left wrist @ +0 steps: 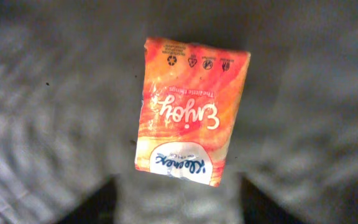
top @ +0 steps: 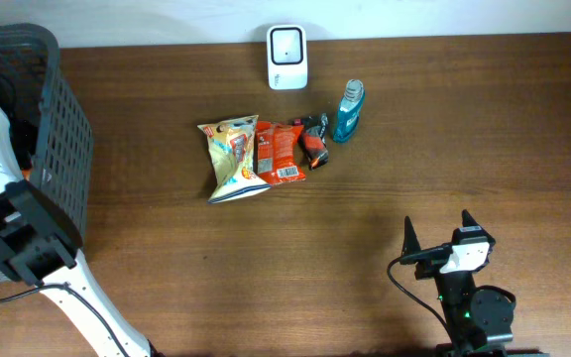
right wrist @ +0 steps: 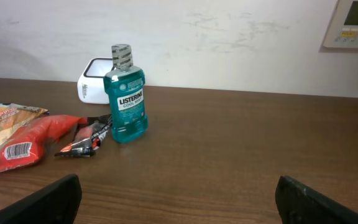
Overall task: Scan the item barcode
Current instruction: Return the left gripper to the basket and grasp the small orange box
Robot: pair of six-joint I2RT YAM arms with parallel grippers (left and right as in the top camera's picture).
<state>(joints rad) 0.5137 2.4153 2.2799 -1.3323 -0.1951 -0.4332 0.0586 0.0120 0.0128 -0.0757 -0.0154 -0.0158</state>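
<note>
Though overhead hides basket (top: 62,149) floor, left wrist shows tissue pack (left wrist: 191,112) there, just beyond spread left gripper (left wrist: 178,193); right gripper (top: 437,223) spread wide.

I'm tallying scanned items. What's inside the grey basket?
An orange Kleenex pack lies on what looks like its mesh floor in the left wrist view. From overhead, the left arm covers most of the basket, so anything else inside is hidden.

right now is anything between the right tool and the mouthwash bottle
Nothing visible. Only bare table lies between the open right tool and the mouthwash bottle; the snack packets lie off to its side, and the white scanner stands behind it.
</note>
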